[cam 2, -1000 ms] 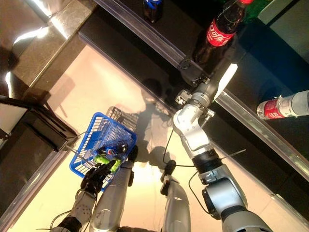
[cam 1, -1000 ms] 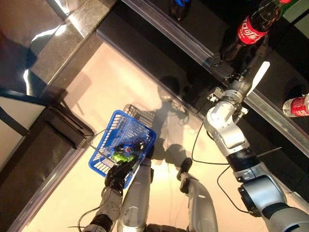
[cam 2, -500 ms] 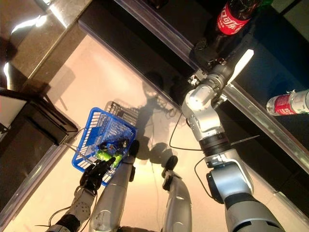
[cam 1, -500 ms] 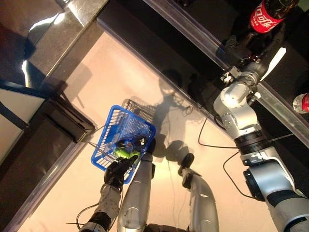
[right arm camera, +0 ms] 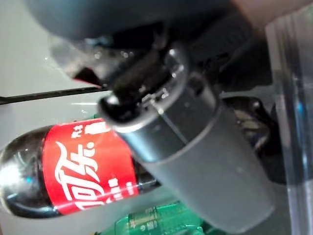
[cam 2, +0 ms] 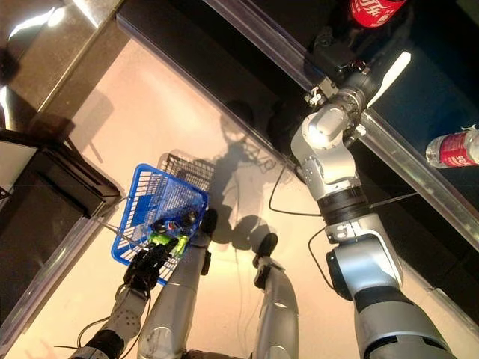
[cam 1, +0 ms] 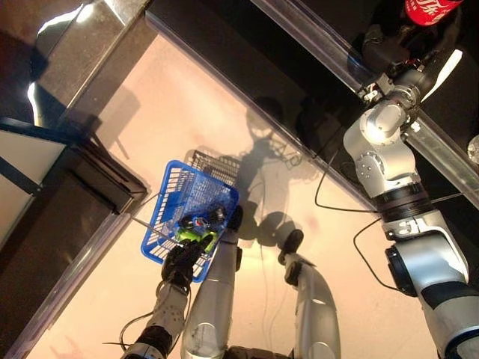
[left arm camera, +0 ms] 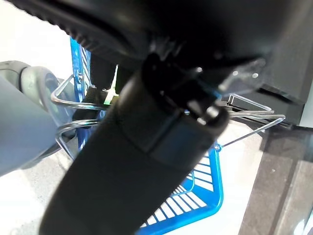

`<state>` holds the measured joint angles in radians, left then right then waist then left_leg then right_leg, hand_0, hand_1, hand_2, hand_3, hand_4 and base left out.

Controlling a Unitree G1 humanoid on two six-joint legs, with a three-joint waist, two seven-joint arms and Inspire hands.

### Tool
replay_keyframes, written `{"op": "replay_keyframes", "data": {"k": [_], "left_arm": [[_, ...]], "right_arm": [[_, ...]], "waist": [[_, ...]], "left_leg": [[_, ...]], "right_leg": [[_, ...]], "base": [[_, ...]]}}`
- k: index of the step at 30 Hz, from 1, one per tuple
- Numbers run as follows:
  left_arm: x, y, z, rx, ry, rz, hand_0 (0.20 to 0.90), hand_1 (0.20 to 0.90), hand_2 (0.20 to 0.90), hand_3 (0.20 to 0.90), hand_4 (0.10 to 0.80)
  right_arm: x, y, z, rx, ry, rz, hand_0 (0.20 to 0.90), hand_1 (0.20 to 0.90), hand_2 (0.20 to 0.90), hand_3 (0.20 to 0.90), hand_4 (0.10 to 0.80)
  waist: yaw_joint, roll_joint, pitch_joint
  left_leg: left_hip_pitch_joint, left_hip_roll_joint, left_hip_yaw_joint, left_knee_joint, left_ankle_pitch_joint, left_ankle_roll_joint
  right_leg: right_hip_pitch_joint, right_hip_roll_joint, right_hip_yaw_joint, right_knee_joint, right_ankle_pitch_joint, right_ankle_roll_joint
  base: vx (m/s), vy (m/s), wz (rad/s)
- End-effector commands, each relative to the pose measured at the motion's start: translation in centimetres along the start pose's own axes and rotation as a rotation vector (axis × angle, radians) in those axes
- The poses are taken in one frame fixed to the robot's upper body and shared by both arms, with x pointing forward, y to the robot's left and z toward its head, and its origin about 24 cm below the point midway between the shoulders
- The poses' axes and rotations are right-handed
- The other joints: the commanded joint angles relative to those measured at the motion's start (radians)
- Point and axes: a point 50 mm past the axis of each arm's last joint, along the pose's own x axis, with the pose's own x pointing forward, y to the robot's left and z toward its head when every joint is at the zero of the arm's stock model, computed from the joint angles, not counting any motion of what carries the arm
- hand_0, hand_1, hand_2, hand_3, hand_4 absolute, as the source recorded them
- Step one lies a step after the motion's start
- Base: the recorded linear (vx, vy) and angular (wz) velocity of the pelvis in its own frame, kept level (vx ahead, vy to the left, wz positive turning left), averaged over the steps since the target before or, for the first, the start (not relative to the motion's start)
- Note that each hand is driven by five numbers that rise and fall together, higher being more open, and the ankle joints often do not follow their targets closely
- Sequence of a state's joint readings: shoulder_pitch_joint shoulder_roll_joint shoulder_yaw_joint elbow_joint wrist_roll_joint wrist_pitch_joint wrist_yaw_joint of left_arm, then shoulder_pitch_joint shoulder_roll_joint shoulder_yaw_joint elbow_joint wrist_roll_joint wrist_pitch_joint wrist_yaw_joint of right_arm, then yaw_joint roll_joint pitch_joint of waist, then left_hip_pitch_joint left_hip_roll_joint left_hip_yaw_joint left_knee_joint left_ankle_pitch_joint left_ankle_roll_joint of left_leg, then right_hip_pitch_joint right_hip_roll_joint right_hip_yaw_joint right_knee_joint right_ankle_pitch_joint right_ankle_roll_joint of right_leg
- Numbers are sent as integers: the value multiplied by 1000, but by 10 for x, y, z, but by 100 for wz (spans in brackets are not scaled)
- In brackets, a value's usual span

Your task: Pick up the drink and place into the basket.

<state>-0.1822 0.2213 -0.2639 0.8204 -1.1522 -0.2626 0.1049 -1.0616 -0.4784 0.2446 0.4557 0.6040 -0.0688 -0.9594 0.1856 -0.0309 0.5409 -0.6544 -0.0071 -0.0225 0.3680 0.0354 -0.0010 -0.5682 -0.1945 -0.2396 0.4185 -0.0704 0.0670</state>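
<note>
Two hands are busy. My left hand (cam 1: 182,263) has its fingers curled round the wire handle of the blue basket (cam 1: 176,196), which hangs over the pale floor (cam 1: 150,112) with a few small items already inside. My right hand (cam 2: 334,54) reaches far from the basket onto the dark shelf (cam 2: 247,30), and sits against the cola bottle (right arm camera: 68,169) with the red label; I cannot tell whether its fingers grip it. A second bottle (cam 2: 453,148) lies further along that shelf.
</note>
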Motion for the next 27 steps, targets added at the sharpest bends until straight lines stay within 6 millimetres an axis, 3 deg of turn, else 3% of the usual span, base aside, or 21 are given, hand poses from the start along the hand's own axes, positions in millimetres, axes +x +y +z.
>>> {"op": "replay_keyframes", "data": {"k": [1,7,15,17,24,25,26,27], "left_arm": [[-16,12,20,16,-134,-71,300,300,300,200,100],[-18,23,24,34,-132,-47,300,300,300,200,100],[-21,34,33,42,-144,-37,300,300,300,200,100],[-23,37,33,50,-140,-36,300,300,300,200,100],[-26,41,37,65,-144,-52,300,300,300,200,100],[-27,40,37,67,-145,-55,300,300,300,200,100],[-28,41,37,66,-146,-57,300,300,300,200,100],[-28,41,39,65,-149,-60,300,300,300,200,100]], "right_arm": [[15,16,72,166,-201,161,900,900,900,900,800],[18,21,82,245,-154,266,900,900,900,900,800],[30,16,90,340,-93,255,900,900,900,900,800],[32,17,87,337,-75,240,900,900,900,900,800],[35,22,101,272,-119,229,900,900,900,900,800],[35,22,103,249,-132,226,792,792,792,774,674],[35,23,105,228,-146,219,502,502,502,436,336],[35,24,109,207,-160,214,300,300,300,200,100]], "waist": [[23,24,-21],[31,11,-21],[39,2,-21],[47,2,-21],[58,-7,-21],[59,-7,-21],[60,-7,-21],[61,-8,-21]], "left_leg": [[-1,-18,-19,102,-128,17],[-18,-18,-24,107,-132,15],[-49,-19,-28,126,-142,17],[-37,-20,-34,137,-173,16],[-75,-25,-43,178,-194,20],[-82,-26,-44,184,-196,21],[-86,-27,-44,185,-195,22],[-92,-28,-45,187,-195,22]], "right_leg": [[23,-3,39,-68,73,33],[14,-3,31,-77,83,42],[-8,-2,23,-72,91,51],[3,4,30,-61,71,60],[-27,11,20,-31,68,62],[-33,12,18,-26,67,62],[-37,14,18,-24,67,61],[-44,17,17,-19,66,60]], "base": [[0,0,0],[0,0,0],[20,-4,2],[99,-12,-1],[22,-3,-1],[0,0,0],[0,0,0],[0,0,0]]}}
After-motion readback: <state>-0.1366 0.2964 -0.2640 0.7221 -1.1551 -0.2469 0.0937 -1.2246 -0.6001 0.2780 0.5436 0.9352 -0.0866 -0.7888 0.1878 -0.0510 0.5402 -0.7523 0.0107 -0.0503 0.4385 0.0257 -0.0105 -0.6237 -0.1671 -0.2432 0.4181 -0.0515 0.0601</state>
